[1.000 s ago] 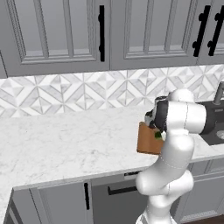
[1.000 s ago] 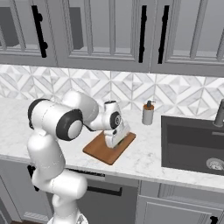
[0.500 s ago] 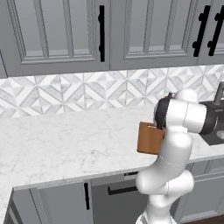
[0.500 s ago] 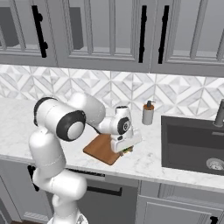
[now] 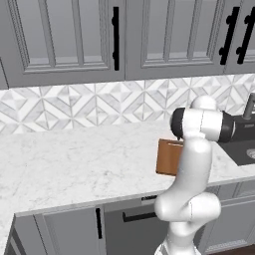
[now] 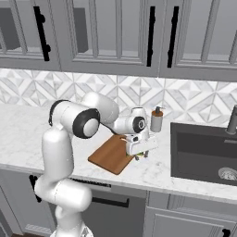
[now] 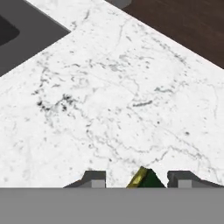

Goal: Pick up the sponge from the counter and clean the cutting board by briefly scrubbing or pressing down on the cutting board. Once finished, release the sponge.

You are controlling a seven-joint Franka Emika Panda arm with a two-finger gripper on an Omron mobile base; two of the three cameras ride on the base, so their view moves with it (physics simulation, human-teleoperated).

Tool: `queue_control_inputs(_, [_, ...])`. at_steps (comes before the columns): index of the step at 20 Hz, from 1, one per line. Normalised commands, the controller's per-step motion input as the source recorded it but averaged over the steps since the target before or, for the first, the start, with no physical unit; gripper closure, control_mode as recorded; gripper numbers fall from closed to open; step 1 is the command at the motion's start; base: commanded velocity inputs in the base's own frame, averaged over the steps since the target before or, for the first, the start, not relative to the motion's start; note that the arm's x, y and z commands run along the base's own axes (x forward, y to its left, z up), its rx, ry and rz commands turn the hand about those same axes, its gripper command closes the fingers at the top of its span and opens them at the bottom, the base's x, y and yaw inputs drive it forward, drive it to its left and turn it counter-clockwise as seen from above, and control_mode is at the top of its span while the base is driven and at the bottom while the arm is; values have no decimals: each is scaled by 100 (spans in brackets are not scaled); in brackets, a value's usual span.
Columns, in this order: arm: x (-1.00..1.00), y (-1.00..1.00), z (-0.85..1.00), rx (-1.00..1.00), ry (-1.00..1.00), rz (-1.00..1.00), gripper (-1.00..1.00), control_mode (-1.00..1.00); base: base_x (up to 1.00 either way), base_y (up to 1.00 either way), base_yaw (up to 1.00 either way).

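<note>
Hand view shows the gripper (image 7: 136, 179) open around the sponge (image 7: 145, 179) above bare counter (image 7: 109, 100), after moving it off the cutting board (image 6: 111, 155).

White marble-veined surface (image 6: 28, 139) under grey cabinets.
In the right base view, the reddish-brown cutting board (image 6: 109, 155) lies flat at frame centre near the front edge; a soap dispenser (image 6: 157, 120) stands upper right of it, beside the dark sink (image 6: 203, 148) set into the surface.

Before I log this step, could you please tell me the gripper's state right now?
Gripper: open around the small dark green and yellow-green sponge.
</note>
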Motion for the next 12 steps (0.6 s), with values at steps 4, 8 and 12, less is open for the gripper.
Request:
queue_control_inputs(4, [-100, 7, -19, 0, -34, -38, 100, -100, 0, 0, 0])
queue_control_inputs(8, [-100, 57, -26, 0, -29, -35, 100, -100, 0, 0, 0])
queue_control_inputs(12, [-52, 99, -52, -11, -7, -33, 100, -100, 0, 0, 0])
